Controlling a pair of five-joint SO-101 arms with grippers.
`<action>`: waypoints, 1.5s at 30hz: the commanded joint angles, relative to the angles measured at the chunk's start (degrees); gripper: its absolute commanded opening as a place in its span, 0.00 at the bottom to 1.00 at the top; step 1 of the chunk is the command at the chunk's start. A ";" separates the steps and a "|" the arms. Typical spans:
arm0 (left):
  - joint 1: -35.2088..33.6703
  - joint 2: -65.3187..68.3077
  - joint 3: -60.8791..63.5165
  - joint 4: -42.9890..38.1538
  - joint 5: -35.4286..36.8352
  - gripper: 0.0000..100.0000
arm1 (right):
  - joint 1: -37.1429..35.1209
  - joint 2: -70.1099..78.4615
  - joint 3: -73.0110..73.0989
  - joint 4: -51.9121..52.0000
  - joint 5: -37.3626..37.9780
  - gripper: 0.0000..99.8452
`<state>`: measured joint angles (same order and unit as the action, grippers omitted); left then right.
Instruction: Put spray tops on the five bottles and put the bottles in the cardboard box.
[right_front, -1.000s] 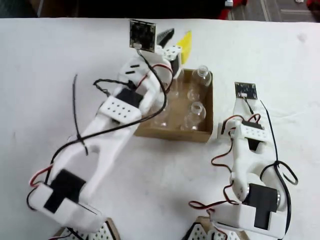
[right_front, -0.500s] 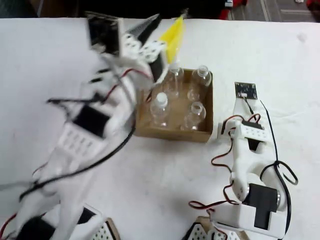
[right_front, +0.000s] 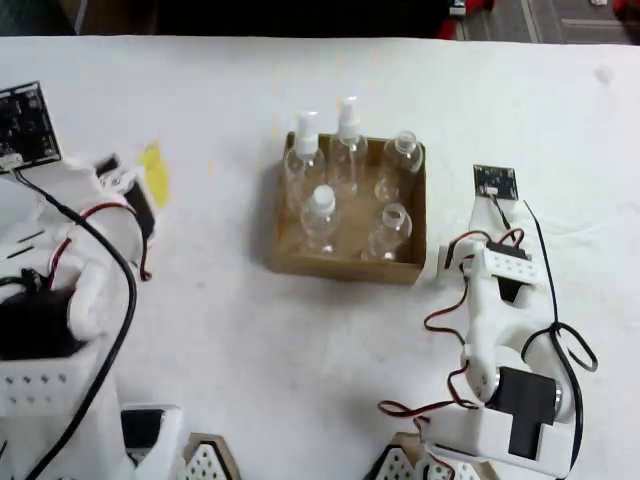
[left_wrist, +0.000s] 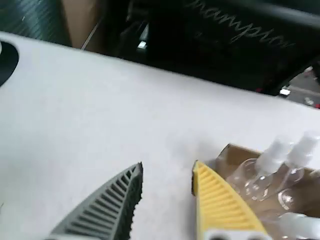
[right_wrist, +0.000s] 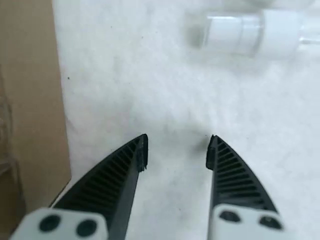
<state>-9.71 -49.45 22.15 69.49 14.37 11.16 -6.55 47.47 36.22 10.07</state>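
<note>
Right tool (right_wrist: 178, 139): I see it parted, empty, over the table (right_wrist: 165, 90).
Spray top (right_wrist: 245, 32): loose on its side, just ahead of it.
Cardboard box (right_front: 345, 265): beside it, holding all 5 bottles (right_front: 321, 222).
Progress: I count 3 topped, 2 bare.
Left tool (left_wrist: 168, 167): parted, empty, well apart from the box.

A white table (right_front: 250, 340) lay under everything, with a faint round mark (right_front: 603, 74) near its far right corner. Beyond its far edge were a red object (right_front: 452, 27) and grey floor (right_front: 570, 18). A black panel (left_wrist: 80, 20) stood behind the table.
</note>
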 joint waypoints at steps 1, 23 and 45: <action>-3.91 -1.01 11.69 -1.85 -0.26 0.15 | 0.75 -1.01 -4.04 2.51 0.44 0.18; 1.27 -0.66 45.19 -36.31 -1.23 0.15 | 7.78 13.93 -58.46 40.84 44.40 0.14; 3.03 -0.66 47.47 -41.58 -5.10 0.15 | 5.85 62.73 -109.89 52.35 66.37 0.17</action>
<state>-7.43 -49.54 70.15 29.23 9.80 17.23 53.05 -55.03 87.12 74.33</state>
